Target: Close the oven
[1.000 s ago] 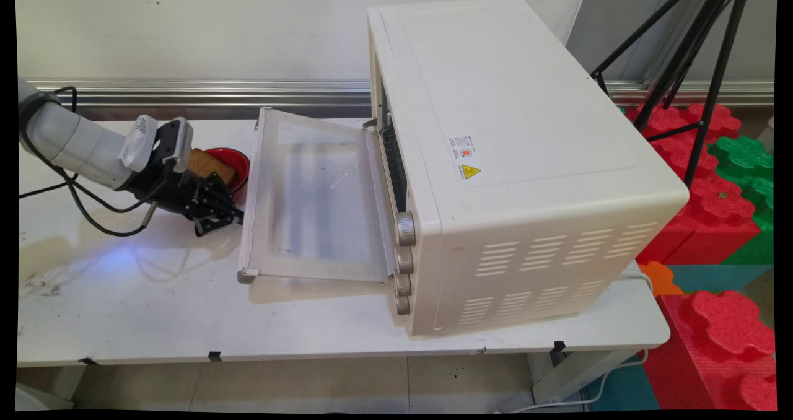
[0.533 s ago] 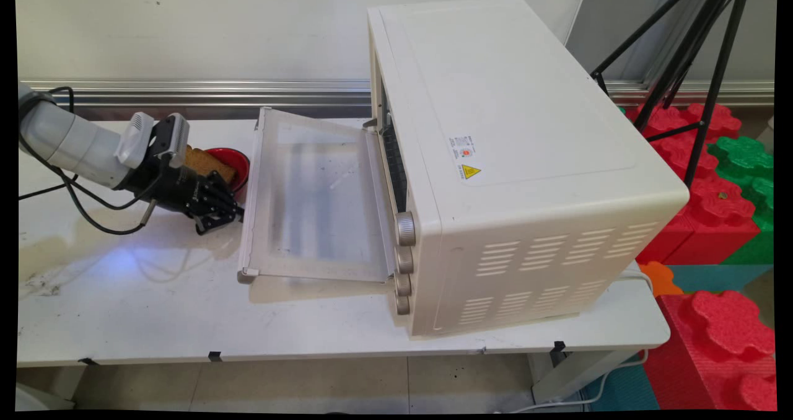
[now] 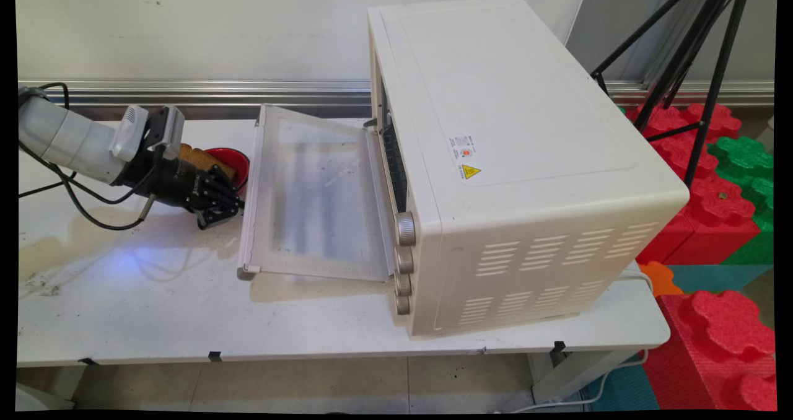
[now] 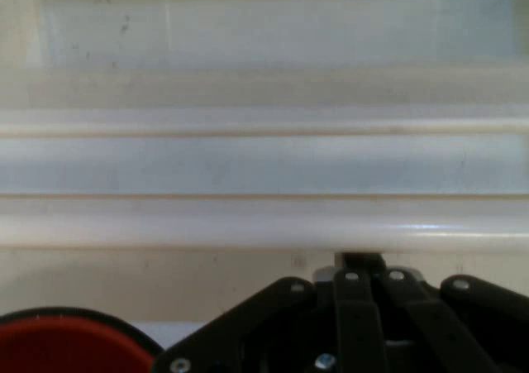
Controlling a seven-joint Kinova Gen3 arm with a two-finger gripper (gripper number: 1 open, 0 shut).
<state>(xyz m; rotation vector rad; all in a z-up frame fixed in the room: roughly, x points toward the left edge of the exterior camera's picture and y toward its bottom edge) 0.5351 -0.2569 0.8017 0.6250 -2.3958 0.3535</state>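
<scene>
Our hand, fingers together, sits under the oven door handle, beside the red bowl. Lifting well likely needs centered contact and a clear bowl.

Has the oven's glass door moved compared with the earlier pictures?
Yes. The white toaster oven's glass door has lifted a little: its free edge now sits higher against the white table, with the black tool under that edge.
</scene>
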